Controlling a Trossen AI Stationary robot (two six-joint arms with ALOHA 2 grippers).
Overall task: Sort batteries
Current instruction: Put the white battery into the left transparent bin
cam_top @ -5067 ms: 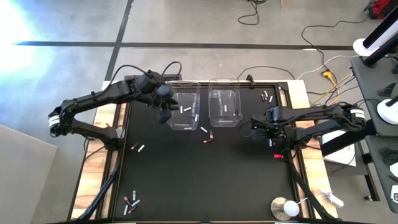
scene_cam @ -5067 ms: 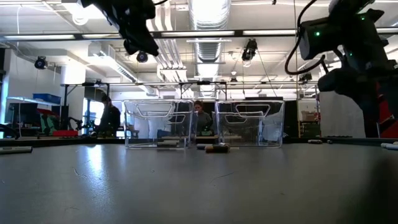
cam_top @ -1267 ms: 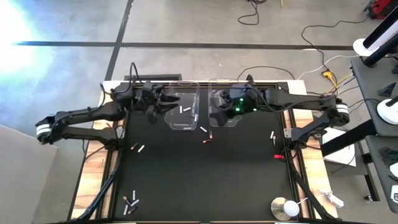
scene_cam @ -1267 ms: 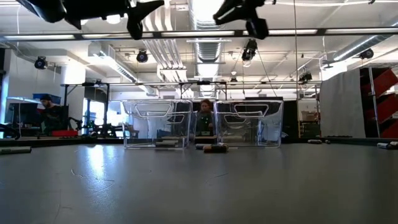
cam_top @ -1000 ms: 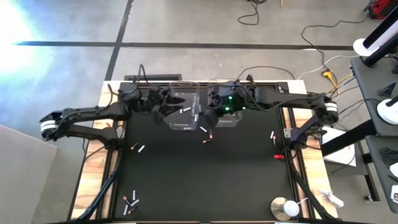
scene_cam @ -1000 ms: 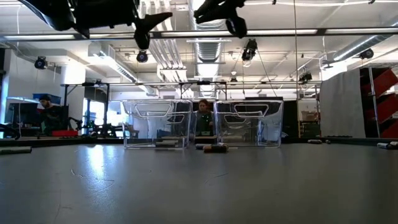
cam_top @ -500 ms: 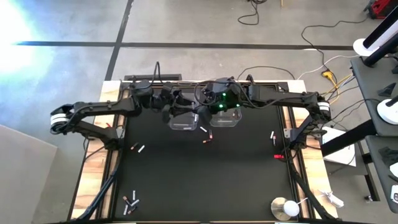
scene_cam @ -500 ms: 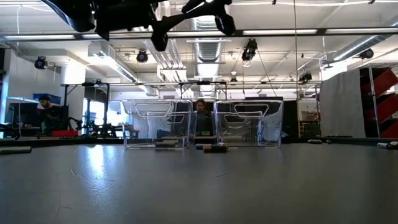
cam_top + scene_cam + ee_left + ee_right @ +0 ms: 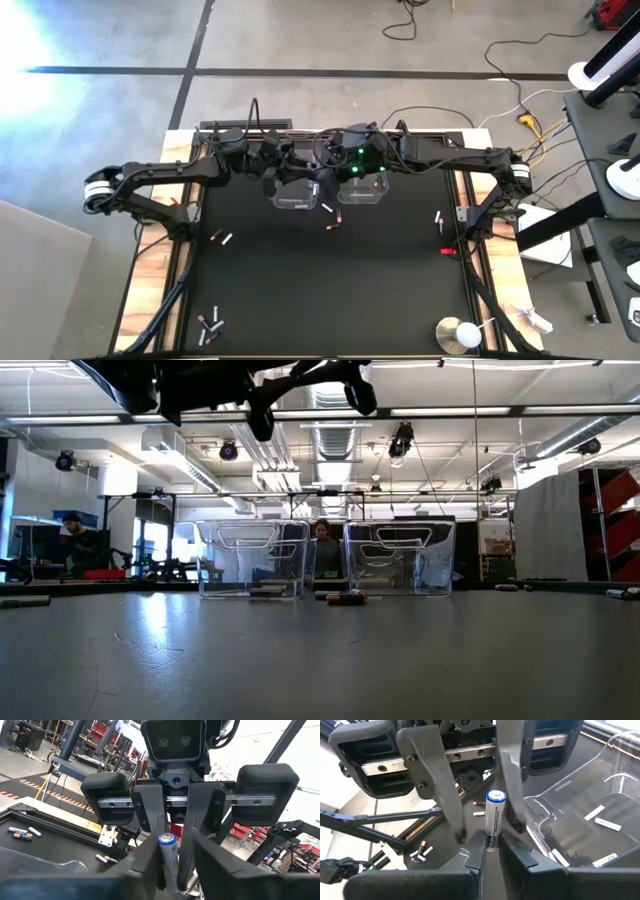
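Above the two clear bins my grippers meet tip to tip. My right gripper [image 9: 490, 851] is shut on a silvery-white battery [image 9: 493, 820] that stands upright, its blue-ringed end [image 9: 166, 839] up. My left gripper [image 9: 489, 831] is open, one finger on each side of that battery. In the high view the left gripper [image 9: 300, 168] and the right gripper [image 9: 326, 170] hover over the gap between the left bin [image 9: 283, 203] and the right bin [image 9: 378, 196]. Silvery-white batteries [image 9: 594, 812] lie in the left bin. My right gripper pinches the battery's lower end [image 9: 490, 845] between its two fingertips. The battery rises upright from the tips, lifted clear of the bins. My left gripper: one of its fingers [image 9: 516, 817] stands very close to the battery's side; I cannot tell whether it touches.
Loose batteries lie on the black mat: by the bins [image 9: 328, 208] [image 9: 335, 225], at the left [image 9: 222, 238], near the front left corner [image 9: 210, 325] and at the right [image 9: 437, 218]. A red clip [image 9: 447, 251] and a white-topped disc [image 9: 460, 333] lie at the right.
My left gripper has gone toward the table's right edge, over the left bin, up to my right gripper and the battery it holds. In the last half second both arms have kept still.
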